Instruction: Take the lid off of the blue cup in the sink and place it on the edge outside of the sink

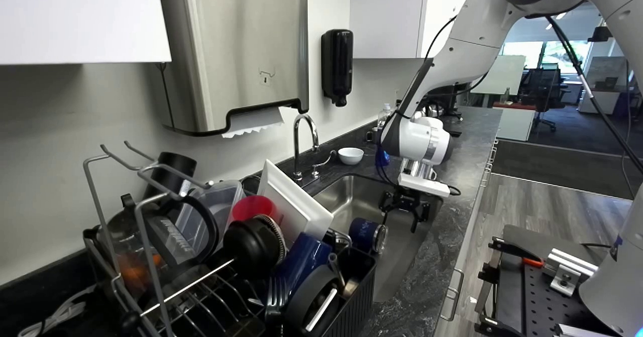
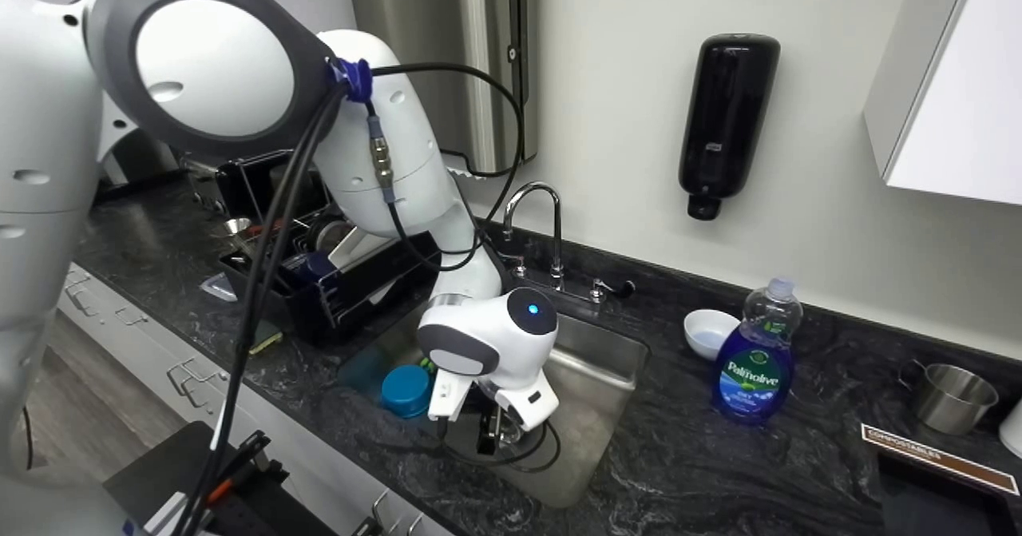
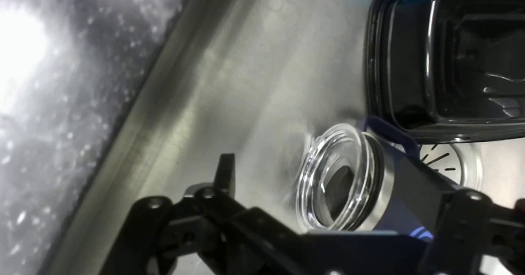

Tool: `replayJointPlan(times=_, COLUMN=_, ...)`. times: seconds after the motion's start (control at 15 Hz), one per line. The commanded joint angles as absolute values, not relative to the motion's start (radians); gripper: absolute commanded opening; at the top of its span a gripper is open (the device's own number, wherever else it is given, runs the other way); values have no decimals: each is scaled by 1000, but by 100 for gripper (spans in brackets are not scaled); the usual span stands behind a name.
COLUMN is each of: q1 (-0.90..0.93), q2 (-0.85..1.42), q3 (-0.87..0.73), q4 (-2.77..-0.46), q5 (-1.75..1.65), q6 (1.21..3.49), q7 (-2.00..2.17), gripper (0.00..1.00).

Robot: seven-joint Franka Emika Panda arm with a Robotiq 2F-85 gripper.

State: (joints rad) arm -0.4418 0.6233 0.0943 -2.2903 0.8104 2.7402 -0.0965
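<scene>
The claw (image 1: 399, 221) stood wide and empty over the sink (image 3: 262, 74), where the clear lid (image 3: 334, 176) capped the tipped blue cup (image 3: 414, 197) and, though its gloss hid some detail, seemed light, stiff and slippery, best taken by opposite sides.

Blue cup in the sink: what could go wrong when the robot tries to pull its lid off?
The blue cup lies tipped on its side, so it might roll or drag along when the clear lid is pulled. That lid is round and looks smooth, so the fingers, spread open, could slip off it. A black container sits close by the cup's handle, so a tug might bump it.
</scene>
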Motion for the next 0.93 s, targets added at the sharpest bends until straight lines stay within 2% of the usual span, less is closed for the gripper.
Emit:
replayJointPlan(times=0.0, q1=-441, q2=594, q3=121, q4=-2319, q5=964, q6=2720, q7=-117, gripper=100)
replayJointPlan(times=0.4, q1=-462, q2=584, q3=218, q4=-2339, q5=1203, q6=2801, q7=-135, gripper=100)
replayJointPlan(times=0.87, q1=-445, q2=599, q3=231, q4=-2327, q5=1407, q6=2930, q7=-131, gripper=100)
